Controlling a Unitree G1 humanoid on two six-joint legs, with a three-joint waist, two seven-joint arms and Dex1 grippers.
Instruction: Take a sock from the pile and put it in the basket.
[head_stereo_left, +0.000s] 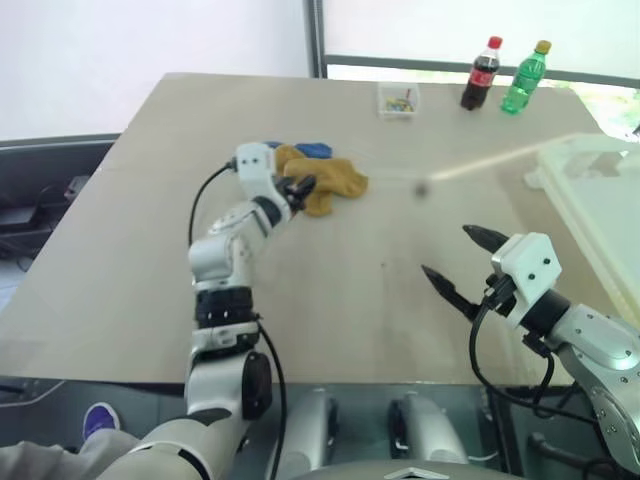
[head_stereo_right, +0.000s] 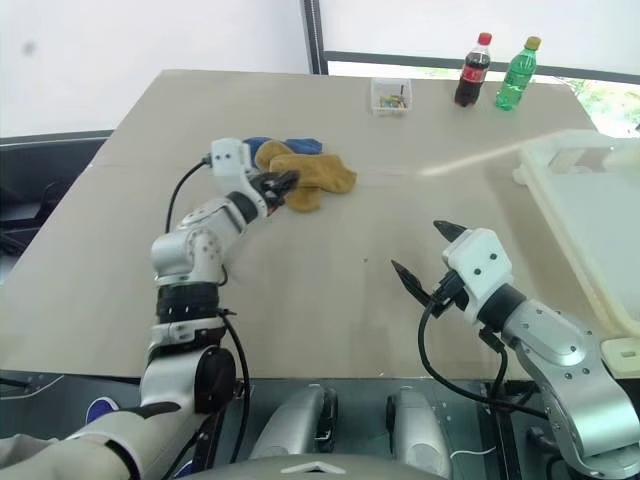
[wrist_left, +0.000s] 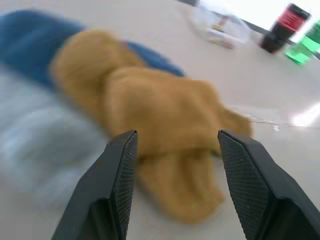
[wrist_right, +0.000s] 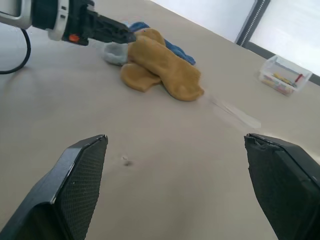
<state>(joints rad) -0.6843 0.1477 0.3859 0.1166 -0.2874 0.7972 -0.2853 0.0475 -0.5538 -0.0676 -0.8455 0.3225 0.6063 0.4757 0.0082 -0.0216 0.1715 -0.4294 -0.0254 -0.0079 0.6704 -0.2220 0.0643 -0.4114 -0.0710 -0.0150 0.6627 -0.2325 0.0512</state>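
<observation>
The pile (head_stereo_left: 322, 180) lies on the tan table, left of centre: mustard-yellow socks (wrist_left: 165, 115) on top, blue ones (wrist_left: 30, 45) behind and a pale one (wrist_left: 40, 140) beside them. My left gripper (head_stereo_left: 300, 188) is at the near-left edge of the pile. It is open, and its fingers (wrist_left: 120, 170) are above and just short of the mustard socks, with no sock between them yet. My right gripper (head_stereo_left: 445, 249) hangs open and empty over bare table to the right, well short of the pile. The white basket (head_stereo_left: 560, 165) stands at the table's right edge.
At the far edge stand a small clear box (head_stereo_left: 398, 100) with coloured bits, a cola bottle (head_stereo_left: 481, 75) and a green bottle (head_stereo_left: 524, 78). Bare table (head_stereo_left: 400, 220) lies between the pile and the basket.
</observation>
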